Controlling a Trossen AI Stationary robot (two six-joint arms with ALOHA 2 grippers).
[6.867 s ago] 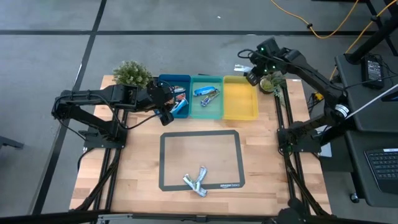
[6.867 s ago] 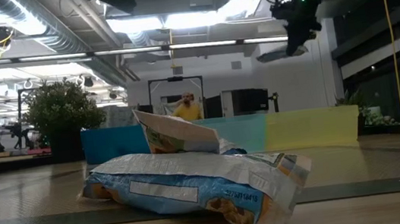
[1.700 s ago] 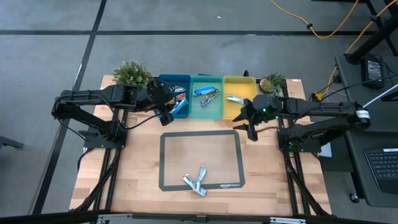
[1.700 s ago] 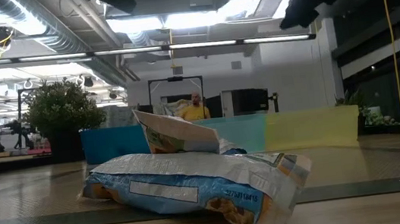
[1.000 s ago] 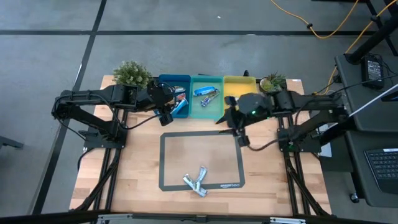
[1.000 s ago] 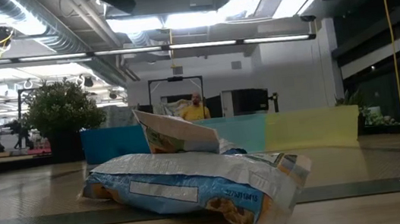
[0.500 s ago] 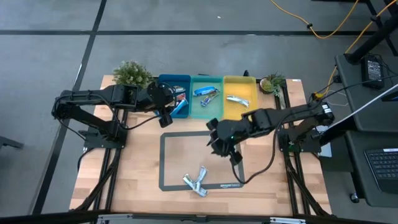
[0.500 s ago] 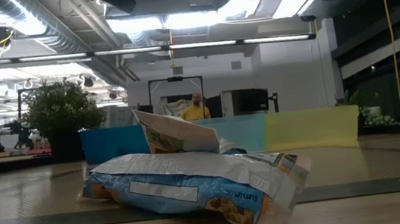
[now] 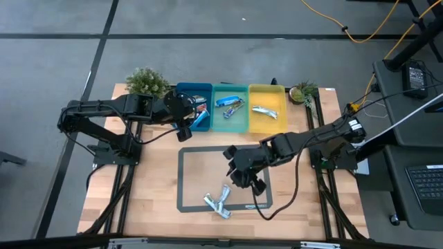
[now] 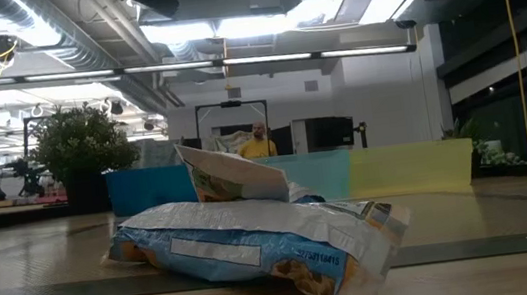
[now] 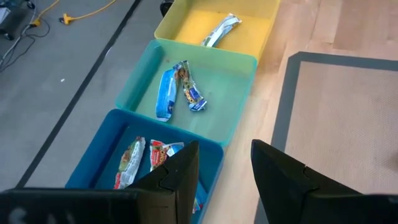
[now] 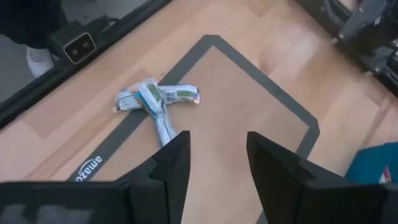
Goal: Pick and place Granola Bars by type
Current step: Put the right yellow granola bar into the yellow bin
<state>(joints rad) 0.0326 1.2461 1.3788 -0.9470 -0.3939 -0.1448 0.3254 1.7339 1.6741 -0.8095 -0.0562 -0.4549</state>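
Observation:
A small heap of crossed granola bars point(image 9: 217, 201) lies on the near edge of the grey mat point(image 9: 208, 166); it also shows in the right wrist view point(image 12: 155, 99) and fills the low view point(image 10: 255, 239). My right gripper point(image 9: 241, 177) hovers open over the mat, a little far and right of the heap, with nothing between its fingers point(image 12: 174, 165). My left gripper point(image 9: 183, 128) hangs open and empty at the near edge of the blue bin point(image 9: 185, 93). Bars lie in the blue bin point(image 11: 134, 163), the teal bin point(image 11: 177, 93) and the yellow bin point(image 11: 221, 30).
The three bins stand in a row along the far edge, teal point(image 9: 230, 119) in the middle, yellow point(image 9: 266, 123) to the right. Potted plants stand at the far left point(image 9: 147, 81) and far right point(image 9: 302, 91). Bare wood lies on both sides of the mat.
My right gripper has swung from the yellow bin's near edge toward the table's near edge and leftward, over the mat toward the heap of bars, and has rolled on the way. It is now open and empty. One bar has gone from my right gripper into the yellow bin; the other bars have not moved.

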